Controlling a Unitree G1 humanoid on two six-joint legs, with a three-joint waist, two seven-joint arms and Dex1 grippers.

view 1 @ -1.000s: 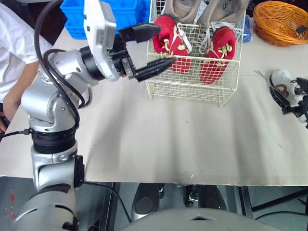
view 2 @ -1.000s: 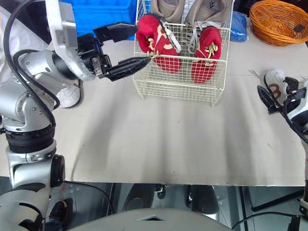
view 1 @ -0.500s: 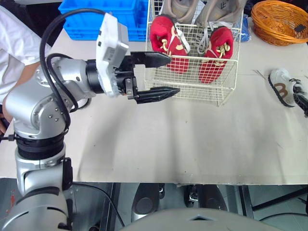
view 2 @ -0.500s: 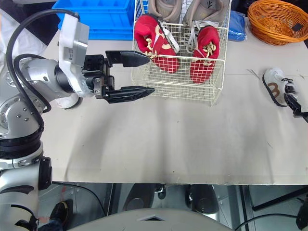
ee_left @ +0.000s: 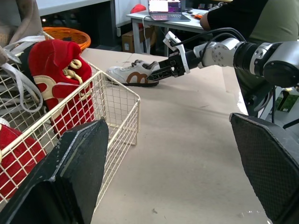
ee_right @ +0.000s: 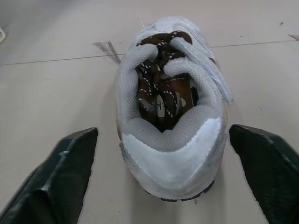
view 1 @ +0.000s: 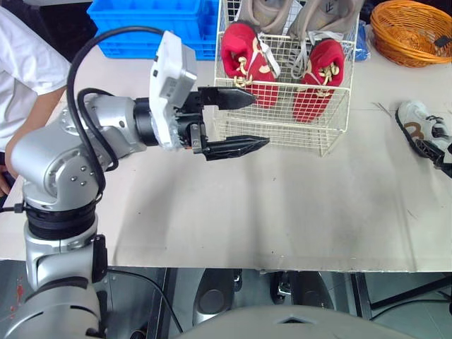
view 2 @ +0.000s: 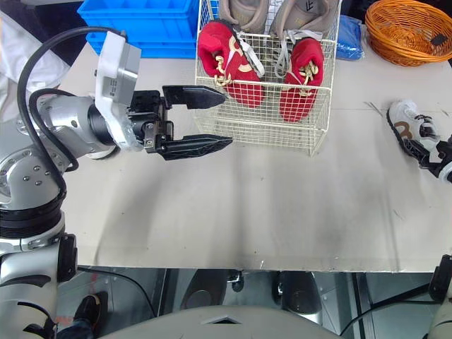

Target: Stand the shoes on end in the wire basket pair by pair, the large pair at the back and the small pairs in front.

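The white wire basket (view 1: pixel 282 134) stands at the table's back middle. Two red small shoes (view 1: pixel 244 60) (view 1: pixel 321 74) stand on end in its front row, and two tan large shoes (view 1: pixel 265 14) stand behind them. My left gripper (view 1: pixel 260 121) is open and holds nothing, level with the basket's front left corner. At the far right a white shoe with brown laces (view 1: pixel 417 120) lies on the table. My right gripper (ee_right: pixel 162 132) is open, with one finger on each side of that shoe's heel (ee_right: pixel 170 163).
A blue crate (view 1: pixel 152 25) sits behind the basket on the left. An orange wicker basket (view 1: pixel 413 32) sits at the back right. A person's white sleeve (view 1: pixel 25 85) is at the table's left edge. Bare tabletop (view 1: pixel 282 205) stretches in front of the wire basket.
My left gripper came away from the left red shoe at the basket's rim and dropped in front of the basket, staying open. My right gripper drew back from the white shoe, then returned to its heel.
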